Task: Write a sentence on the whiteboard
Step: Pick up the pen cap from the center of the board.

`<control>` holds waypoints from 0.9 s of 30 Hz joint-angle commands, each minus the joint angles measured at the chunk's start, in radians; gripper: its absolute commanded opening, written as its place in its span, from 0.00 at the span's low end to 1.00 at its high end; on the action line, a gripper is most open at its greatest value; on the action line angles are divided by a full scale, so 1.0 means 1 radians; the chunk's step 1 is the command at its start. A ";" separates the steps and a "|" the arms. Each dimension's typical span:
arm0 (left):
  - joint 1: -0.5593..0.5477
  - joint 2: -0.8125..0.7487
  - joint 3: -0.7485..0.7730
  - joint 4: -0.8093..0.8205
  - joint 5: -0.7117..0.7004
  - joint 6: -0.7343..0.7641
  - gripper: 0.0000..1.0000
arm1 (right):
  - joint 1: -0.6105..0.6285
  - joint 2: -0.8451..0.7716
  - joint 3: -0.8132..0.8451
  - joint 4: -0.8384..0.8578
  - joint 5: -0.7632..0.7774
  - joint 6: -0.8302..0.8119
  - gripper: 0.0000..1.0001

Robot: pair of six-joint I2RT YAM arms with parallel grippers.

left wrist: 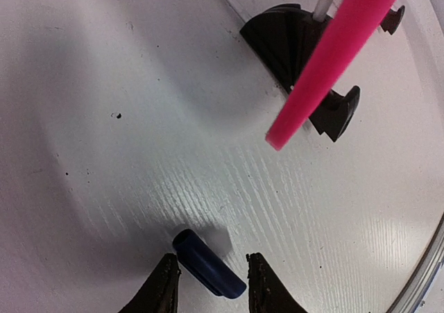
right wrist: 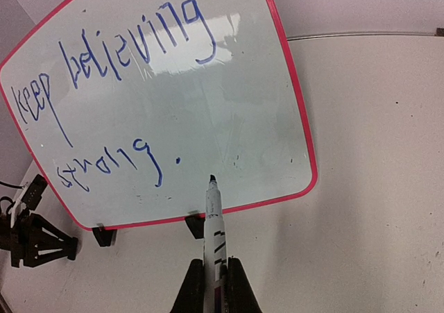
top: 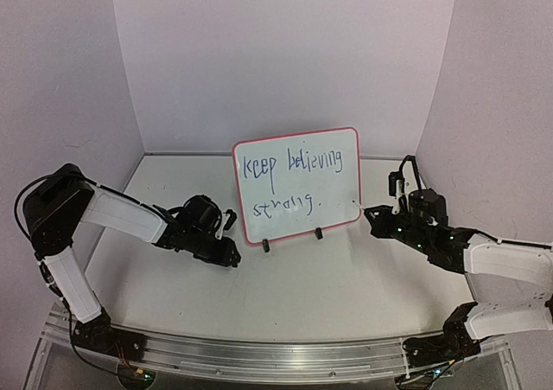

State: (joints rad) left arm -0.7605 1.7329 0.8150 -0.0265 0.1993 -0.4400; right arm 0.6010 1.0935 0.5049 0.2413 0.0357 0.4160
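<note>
The whiteboard (top: 298, 187), white with a red border, stands upright on two black clip feet (top: 292, 239) mid-table. The sentence (top: 289, 167) reads "keep believing" over "strong." in blue; it also shows in the right wrist view (right wrist: 125, 56). My right gripper (right wrist: 211, 268) is shut on a white marker (right wrist: 214, 223), uncapped, its dark tip just right of the period at the board's lower part. I cannot tell if the tip touches. My left gripper (left wrist: 208, 275) sits low at the board's left foot, with a blue marker cap (left wrist: 208, 263) held slantwise between its fingertips.
White walls enclose the table on three sides. In the left wrist view the board's red edge (left wrist: 333, 63) and one black foot (left wrist: 291, 42) are close in front of the left gripper. The aluminium rail (top: 276, 355) runs along the near edge.
</note>
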 commanded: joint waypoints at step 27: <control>-0.122 -0.041 -0.001 -0.166 -0.254 0.009 0.27 | 0.004 0.021 0.035 0.003 -0.008 -0.006 0.00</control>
State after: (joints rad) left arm -0.8711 1.7084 0.8192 -0.1322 -0.0727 -0.4419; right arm 0.6010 1.1065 0.5053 0.2367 0.0319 0.4160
